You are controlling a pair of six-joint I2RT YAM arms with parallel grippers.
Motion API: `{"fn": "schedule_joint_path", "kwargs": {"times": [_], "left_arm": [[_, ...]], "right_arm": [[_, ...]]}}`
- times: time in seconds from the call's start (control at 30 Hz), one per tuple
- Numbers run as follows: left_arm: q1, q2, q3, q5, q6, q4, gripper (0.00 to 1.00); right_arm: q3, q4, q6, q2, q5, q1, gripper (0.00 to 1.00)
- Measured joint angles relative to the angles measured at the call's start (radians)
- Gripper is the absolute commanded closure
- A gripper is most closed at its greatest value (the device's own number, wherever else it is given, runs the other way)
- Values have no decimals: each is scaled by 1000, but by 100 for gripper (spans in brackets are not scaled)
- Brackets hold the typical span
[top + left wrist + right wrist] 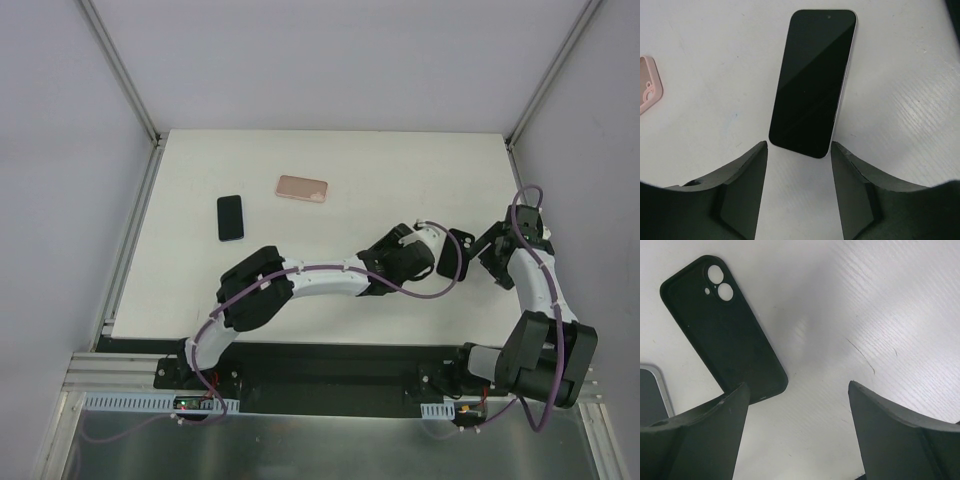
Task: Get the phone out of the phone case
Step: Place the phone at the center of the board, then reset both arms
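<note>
The phone [230, 217] lies bare right of centre in the top view, the phone case [302, 188] apart to its right; the left gripper [799, 146], spread, faces it end-on, long axis running up-frame; the right gripper [797, 386] is spread too.

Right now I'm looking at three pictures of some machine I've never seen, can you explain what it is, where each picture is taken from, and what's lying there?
A left arm and a right arm are bolted at the near edge of a white table, each ending in a two-finger gripper. One picture looks down from above; the other two come from cameras on the wrists, so the dark shapes at the bottom are fingers. A black phone and a pink phone case lie apart. The right wrist view also shows a black case. The left gripper and right gripper are open, holding nothing.
</note>
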Motion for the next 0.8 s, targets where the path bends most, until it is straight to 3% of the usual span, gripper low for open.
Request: {"fn": "schedule_joint_path", "kwargs": {"times": [0.17, 0.33, 0.57, 0.8], "left_arm": [[14, -69, -56, 55, -30, -22, 39], [72, -260, -161, 142, -76, -40, 37], [304, -606, -343, 236, -138, -73, 29], [478, -829, -464, 214, -179, -143, 25]], "right_arm": [[0, -13, -24, -43, -19, 0, 14], [2, -61, -62, -135, 6, 26, 8], [8, -127, -98, -274, 59, 95, 7], [24, -169, -105, -359, 109, 96, 7]]}}
